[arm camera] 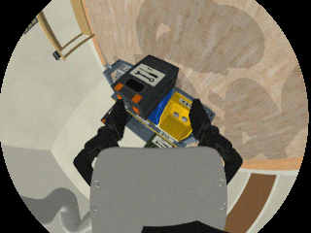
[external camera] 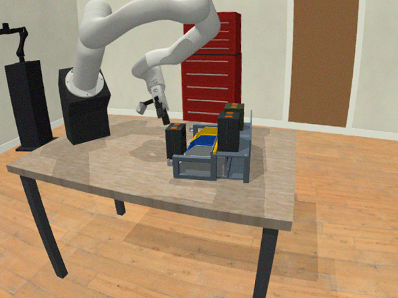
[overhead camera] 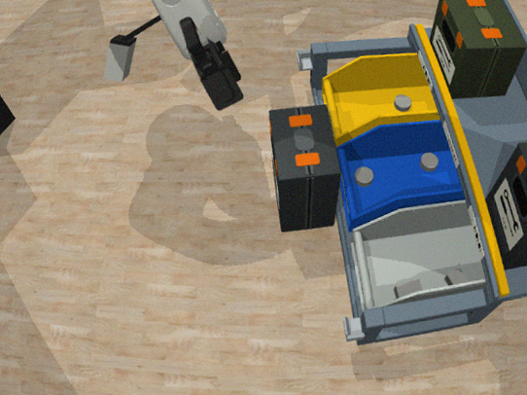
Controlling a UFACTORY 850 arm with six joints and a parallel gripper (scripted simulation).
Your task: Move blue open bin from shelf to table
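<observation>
My gripper [overhead camera: 229, 102] [external camera: 165, 122] [arm camera: 157, 106] was wide open w/ nothing btwn its fingers, up in the air & apart from the bins. The blue open bin [overhead camera: 394, 187] [external camera: 205, 140] [arm camera: 157, 113] was in the shelf [overhead camera: 422, 310] [external camera: 195, 158] [arm camera: 210, 115], btwn the yellow bin [overhead camera: 368, 71] [external camera: 207, 129] [arm camera: 171, 121] & the grey bin [overhead camera: 403, 252] [external camera: 199, 150]. Its long axis ran front-to-back, roughly L-R in the top view, open front twd my base side, rear end at the yellow-edged rail [overhead camera: 463, 157].

A dark toolcase [overhead camera: 304, 158] [external camera: 174, 142] [arm camera: 151, 80] stood upright right in front of it; couldn't tell if they touched. Top view gave me two grey round parts in the blue bin; wrist cam had the case hiding most of that bin. Wrist cam showed two round parts in the yellow bin, top only one, plus the case's wrench label, unseen from top. Only the ext. view had the red tool cabinet [external camera: 212, 81] behind the table [external camera: 147, 196].
</observation>
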